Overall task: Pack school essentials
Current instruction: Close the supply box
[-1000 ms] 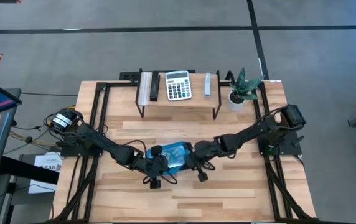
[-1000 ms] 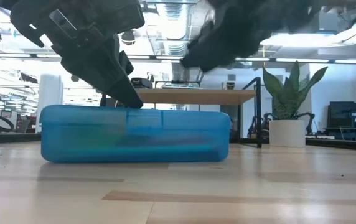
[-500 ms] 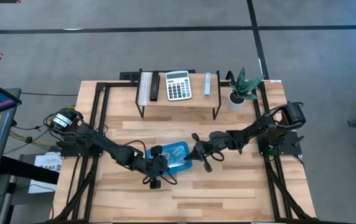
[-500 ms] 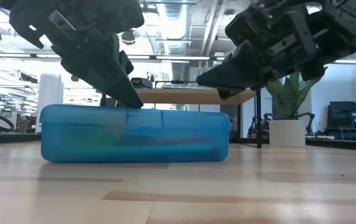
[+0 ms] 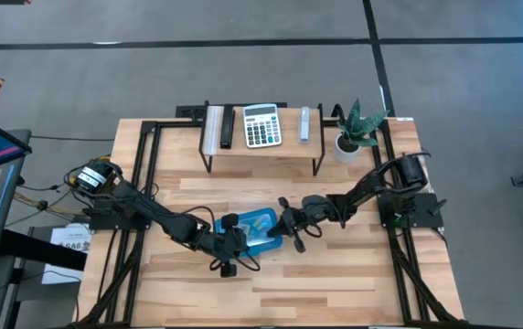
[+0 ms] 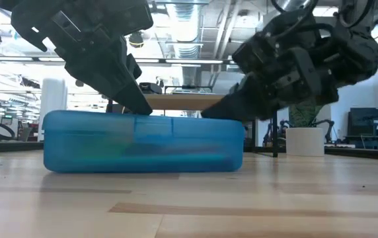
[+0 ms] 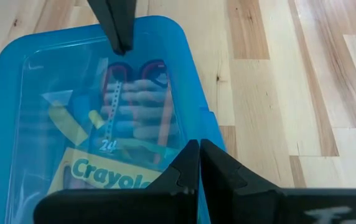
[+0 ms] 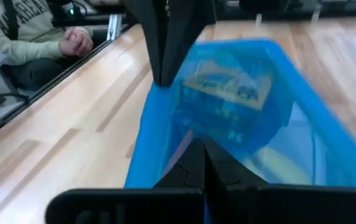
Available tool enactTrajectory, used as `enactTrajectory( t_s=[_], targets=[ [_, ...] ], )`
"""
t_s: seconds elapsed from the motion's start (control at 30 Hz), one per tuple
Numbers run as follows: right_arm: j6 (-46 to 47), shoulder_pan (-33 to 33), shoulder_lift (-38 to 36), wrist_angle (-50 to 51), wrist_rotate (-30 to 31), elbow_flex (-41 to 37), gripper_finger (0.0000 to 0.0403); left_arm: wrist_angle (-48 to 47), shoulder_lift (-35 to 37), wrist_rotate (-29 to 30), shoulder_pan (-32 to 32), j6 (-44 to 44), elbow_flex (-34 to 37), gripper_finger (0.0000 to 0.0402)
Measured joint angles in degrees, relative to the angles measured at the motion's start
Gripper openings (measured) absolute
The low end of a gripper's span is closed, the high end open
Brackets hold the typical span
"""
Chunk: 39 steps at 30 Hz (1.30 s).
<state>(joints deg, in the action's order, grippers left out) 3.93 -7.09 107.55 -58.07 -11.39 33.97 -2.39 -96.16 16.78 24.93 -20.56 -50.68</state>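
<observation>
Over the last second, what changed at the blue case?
The right gripper started above the far end of the blue case, swung away, then came back down onto its end, fingers shut. Nothing was grasped or released. The left gripper stayed shut, pressed on the lid; the case, with the crayon box inside, did not move.

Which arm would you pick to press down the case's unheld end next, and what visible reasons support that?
Probably the right. The left gripper, shut, already rests on the blue case, while the right gripper, shut, sits at the opposite end.

translucent blue case (image 7: pixel 184 81), yellow-green crayon box (image 7: pixel 106 177)
</observation>
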Motion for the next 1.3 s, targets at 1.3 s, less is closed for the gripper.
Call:
enactTrajectory(
  t_s=[1.3],
  targets=[
    [2.1, 0.1, 1.5, 0.6, 0.4, 0.6, 0.0008, 35.3, 7.8, 27.9, 16.7, -14.8, 27.5, 0.0]
  ],
)
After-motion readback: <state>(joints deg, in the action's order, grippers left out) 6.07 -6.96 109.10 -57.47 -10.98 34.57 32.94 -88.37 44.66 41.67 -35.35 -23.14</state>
